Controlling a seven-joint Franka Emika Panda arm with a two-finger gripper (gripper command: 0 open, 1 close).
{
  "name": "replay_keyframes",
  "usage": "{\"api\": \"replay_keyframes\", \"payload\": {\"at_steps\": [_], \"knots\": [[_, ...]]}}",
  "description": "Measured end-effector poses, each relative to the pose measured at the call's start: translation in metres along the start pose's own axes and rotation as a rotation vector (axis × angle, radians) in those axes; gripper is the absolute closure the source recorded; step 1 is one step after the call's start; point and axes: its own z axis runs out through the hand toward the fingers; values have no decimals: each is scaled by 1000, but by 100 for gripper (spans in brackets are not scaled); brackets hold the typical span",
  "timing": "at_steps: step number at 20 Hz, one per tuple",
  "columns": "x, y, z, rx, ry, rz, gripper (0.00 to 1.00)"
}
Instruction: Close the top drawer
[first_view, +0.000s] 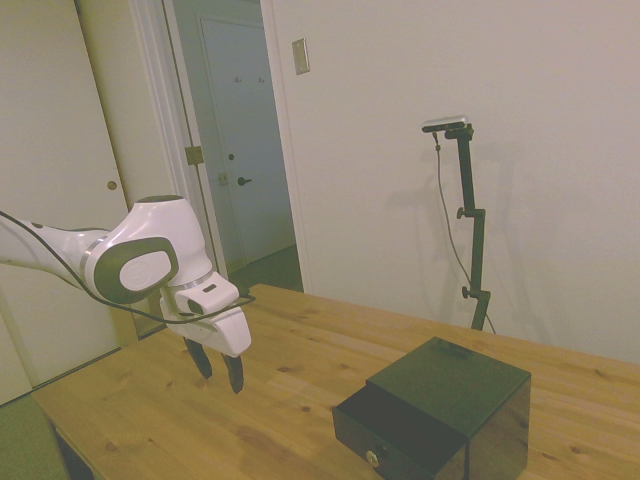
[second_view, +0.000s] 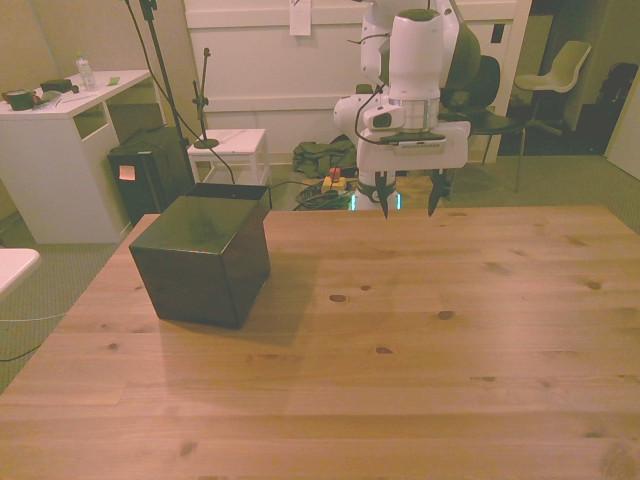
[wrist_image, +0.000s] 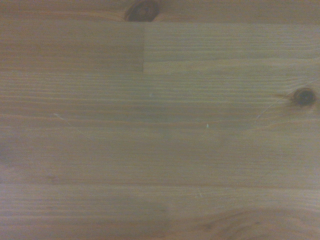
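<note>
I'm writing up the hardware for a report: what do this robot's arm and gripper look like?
The arm has glossy white rounded shells, with a grey oval panel on the bulbous joint and a thin black cable looping along it. The white boxy gripper carries two short dark tapered fingers. In the front view a silver ring sits above the gripper body, with cables beside it.
</note>
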Motion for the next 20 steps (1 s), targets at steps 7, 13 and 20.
{"api": "replay_keyframes", "payload": {"at_steps": [7, 13, 20], "knots": [[13, 16, -4, 0, 7, 116, 0], [11, 59, -7, -38, 13, 229, 0], [44, 126, -18, -53, 45, 354, 0]]}}
